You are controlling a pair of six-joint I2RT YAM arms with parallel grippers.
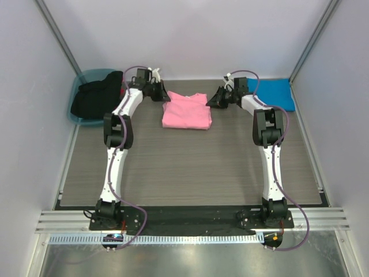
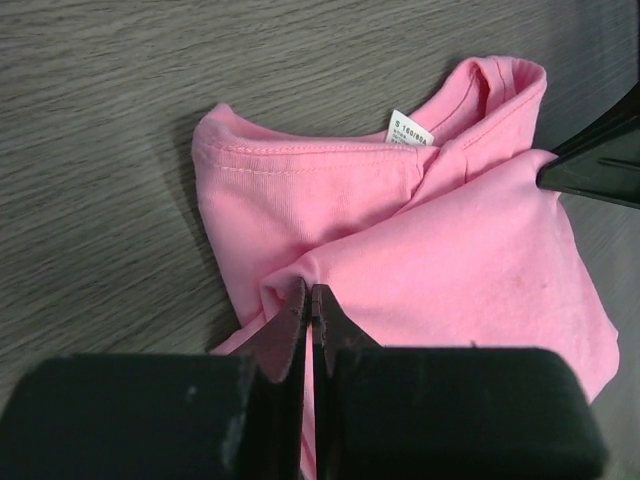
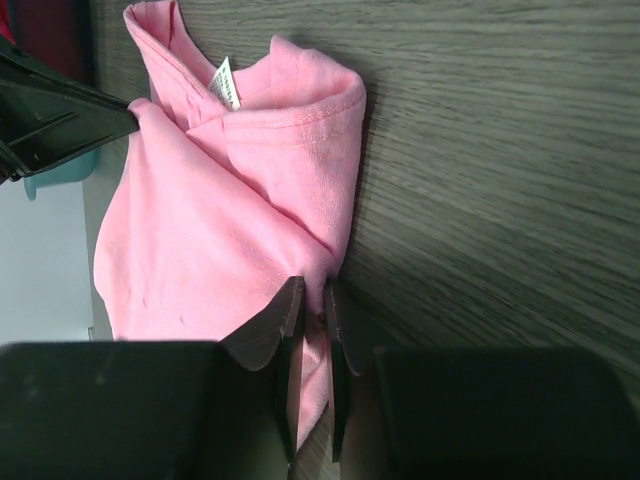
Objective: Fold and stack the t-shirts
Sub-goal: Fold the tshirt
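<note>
Right now a pink t-shirt [image 1: 186,112] lies partly folded at the far middle of the table [image 1: 190,167], with an arm at each of its far corners. The left gripper [image 2: 307,290] has its fingers pressed together on a small ridge of pink cloth at the shirt's left edge. The right gripper [image 3: 312,290] has its fingers nearly together, with a thin fold of the right edge between them.

Both holds look shallow, so either one could slip loose in a lift. If one pinch has caught fewer layers than the other, the fold could fall open and the collar, with its white label [image 2: 405,128], could bunch. If the arms move unevenly, the shirt could twist.

A blue t-shirt [image 1: 274,92] lies flat at the far right corner, well apart. A teal tub [image 1: 95,72] with dark cloth [image 1: 98,95] in it sits at the far left.
</note>
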